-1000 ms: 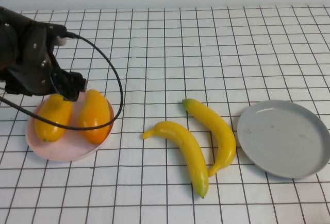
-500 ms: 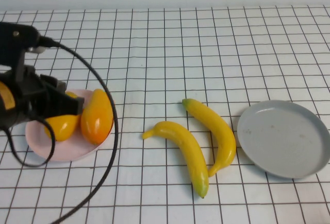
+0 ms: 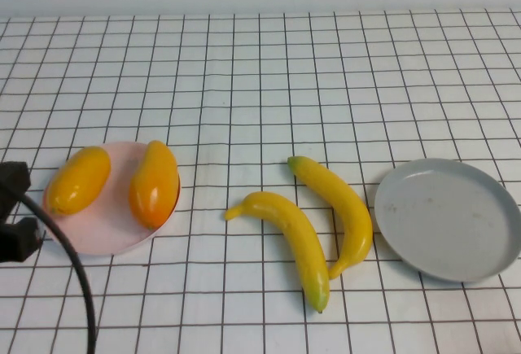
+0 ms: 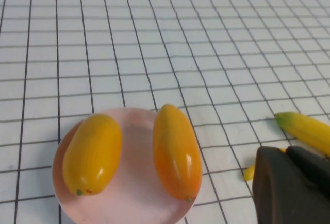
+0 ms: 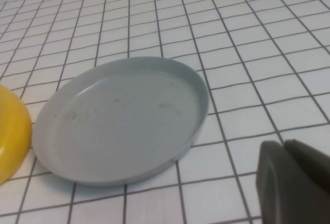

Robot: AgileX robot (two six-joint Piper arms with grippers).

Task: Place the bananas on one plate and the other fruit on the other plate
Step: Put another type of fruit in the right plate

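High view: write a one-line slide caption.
Two mangoes on pink plate; two bananas beside the bare grey-blue plate.

The bench is white, ruled with a black grid. 2 long curved bright yellow bananas carry greenish tips. 2 plump yellow-orange fruits blush reddish-orange on the round pale pink plate. The round shallow plate is pale grey-blue.

Two yellow-orange mangoes lie side by side on the pale pink plate at the left. Two long yellow bananas lie on the checked table between the plates, close together. The grey-blue plate at the right holds nothing.
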